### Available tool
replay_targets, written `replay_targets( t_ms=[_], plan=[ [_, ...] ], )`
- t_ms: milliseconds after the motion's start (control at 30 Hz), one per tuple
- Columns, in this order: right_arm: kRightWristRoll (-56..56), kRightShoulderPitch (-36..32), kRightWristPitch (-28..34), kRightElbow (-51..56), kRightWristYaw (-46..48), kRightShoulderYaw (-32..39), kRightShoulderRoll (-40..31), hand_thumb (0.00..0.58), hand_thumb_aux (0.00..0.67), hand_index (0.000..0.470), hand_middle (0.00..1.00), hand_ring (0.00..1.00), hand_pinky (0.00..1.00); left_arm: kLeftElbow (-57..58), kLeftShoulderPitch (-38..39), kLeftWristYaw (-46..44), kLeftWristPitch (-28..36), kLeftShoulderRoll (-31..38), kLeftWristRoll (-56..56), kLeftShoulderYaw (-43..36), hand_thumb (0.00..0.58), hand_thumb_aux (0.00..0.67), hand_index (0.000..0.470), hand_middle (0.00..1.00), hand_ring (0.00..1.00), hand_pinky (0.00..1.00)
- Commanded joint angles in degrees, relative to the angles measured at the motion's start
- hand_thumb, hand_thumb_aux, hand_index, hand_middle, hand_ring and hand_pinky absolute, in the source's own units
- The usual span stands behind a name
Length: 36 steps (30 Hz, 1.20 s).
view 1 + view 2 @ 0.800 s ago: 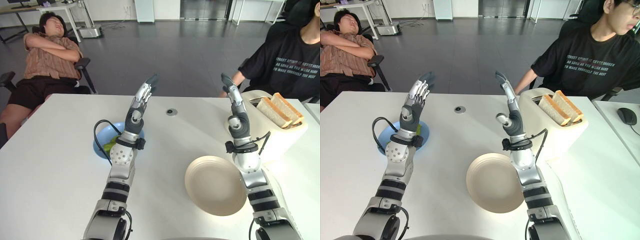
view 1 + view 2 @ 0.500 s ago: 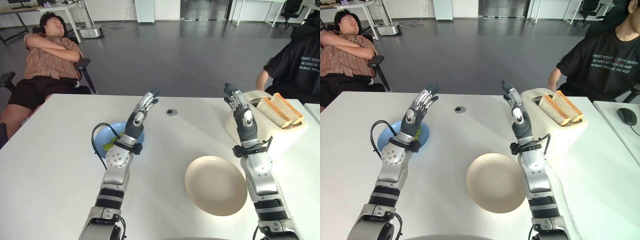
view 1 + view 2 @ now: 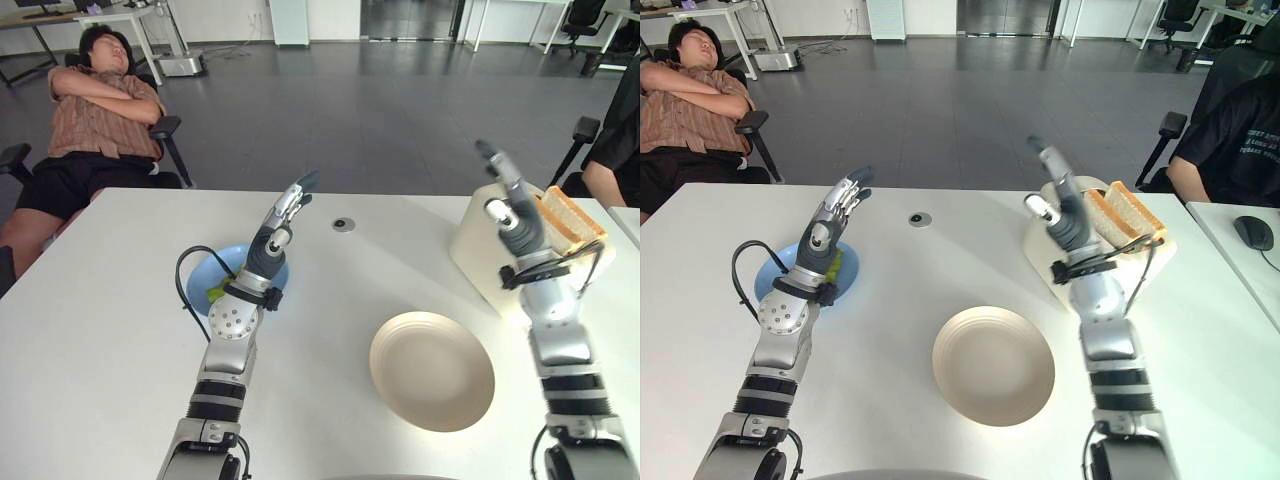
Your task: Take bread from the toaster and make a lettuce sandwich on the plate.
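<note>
Lettuce [image 3: 215, 293] sits green in the blue bowl [image 3: 775, 268] at the left of the white table [image 3: 90, 340]. My left hand [image 3: 275, 230] hangs well above the bowl's far rim, fingers [image 3: 292, 195] stretched out straight and lying close side by side, holding nothing. I judge it is parked there on purpose: the leaves are its job, and from here it has a fair way to drop once bread is down. A black cable [image 3: 182, 285] loops from that wrist across the bowl's left side, and I would mind it when reaching in.

Farther back, near the middle of the table, a small round grommet [image 3: 343, 224] is set into the top, well apart from everything I need. Right of centre and nearer to me lies the beige plate [image 3: 432, 370], bare and placed between my two arms so either one can reach it. Nothing of the sandwich is on it yet.

My right hand [image 3: 512, 210] is raised in front of the cream toaster [image 3: 475, 245], fingers [image 3: 495, 165] extended upward and slightly apart, thumb out to the side, gripping nothing. It stands level with the slots, just beside the bread [image 3: 1125, 215], and I cannot tell whether it touches the toaster's side. Two slices stand upright and proud of the slots, so their top edges are there to pinch. Lifting a slice out looks to be the step in hand, and a gentle grip seems wise, since toast crumbles.
</note>
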Motion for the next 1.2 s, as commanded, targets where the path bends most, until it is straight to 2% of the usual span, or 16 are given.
replay_targets(
  t_ms=[33, 167, 267, 433, 633, 1067, 1100, 1133, 1167, 1200],
  plan=[
    [-11.68, -5.17, 4.14, 5.81, -4.97, -1.83, -9.33, 0.0, 0.0, 0.0, 0.0, 0.0, 0.0, 0.82, -0.4, 0.31, -1.14, 0.7, 0.92, 1.02, 0.0, 0.0, 0.0, 0.0, 0.0, 0.0],
    [-24.97, -7.48, 11.53, 10.88, -10.88, -1.1, -18.17, 0.0, 0.0, 0.0, 0.0, 0.0, 0.0, 1.0, -0.56, 0.27, -1.74, 0.87, 0.92, 1.7, 0.0, 0.0, 0.0, 0.0, 0.0, 0.0],
    [-29.36, -7.63, 16.06, 13.12, -11.83, -0.24, -21.61, 0.0, 0.0, 0.0, 0.0, 0.0, 0.0, 0.36, -0.57, 0.1, -2.2, 0.92, 0.78, 1.81, 0.0, 0.0, 0.0, 0.0, 0.0, 0.0],
    [-31.89, -7.79, 22.88, 17.41, -8.92, 1.72, -24.62, 0.0, 0.0, 0.0, 0.0, 0.0, 0.0, 0.01, -0.51, 0.17, -2.26, 0.9, 0.68, 2.04, 0.0, 0.0, 0.0, 0.0, 0.0, 0.0],
    [-32.79, -5.58, 28.93, 17.17, -2.28, 5.1, -25.49, 0.0, 0.0, 0.0, 0.0, 0.0, 0.0, -0.36, -0.51, -0.24, -2.11, 1.04, 0.71, 2.0, 0.0, 0.0, 0.0, 0.0, 0.0, 0.0],
    [-30.63, -3.41, 31.79, 12.27, 3.81, 6.4, -25.31, 0.0, 0.0, 0.0, 0.0, 0.0, 0.0, -0.02, -0.53, 0.1, -1.9, 1.01, 1.98, 1.78, 0.0, 0.0, 0.0, 0.0, 0.0, 0.0],
    [-30.5, -3.2, 32.0, 11.96, 4.28, 6.43, -25.25, 0.036, 0.021, 0.015, 0.0, 0.0, 0.0, 0.04, -0.51, 0.15, -1.96, 0.96, 2.22, 1.7, 0.0, 0.0, 0.0, 0.0, 0.0, 0.0],
    [-30.33, -3.05, 32.24, 11.77, 4.73, 6.42, -25.1, 0.156, 0.097, 0.068, 0.0, 0.0, 0.0, 0.08, -0.49, 0.17, -2.0, 0.92, 2.41, 1.67, 0.0, 0.0, 0.0, 0.0, 0.0, 0.0],
    [-30.36, -2.96, 32.57, 11.72, 5.19, 6.54, -24.96, 0.194, 0.123, 0.087, 0.0, 0.0, 0.0, 0.11, -0.49, 0.18, -2.03, 0.89, 2.53, 1.68, 0.0, 0.0, 0.0, 0.0, 0.0, 0.0],
    [-30.34, -3.07, 32.84, 11.91, 5.64, 6.72, -24.8, 0.168, 0.105, 0.074, 0.0, 0.0, 0.0, -0.06, -0.4, 0.23, -1.96, 0.9, 2.63, 1.73, 0.0, 0.0, 0.0, 0.0, 0.0, 0.0]
  ],
)
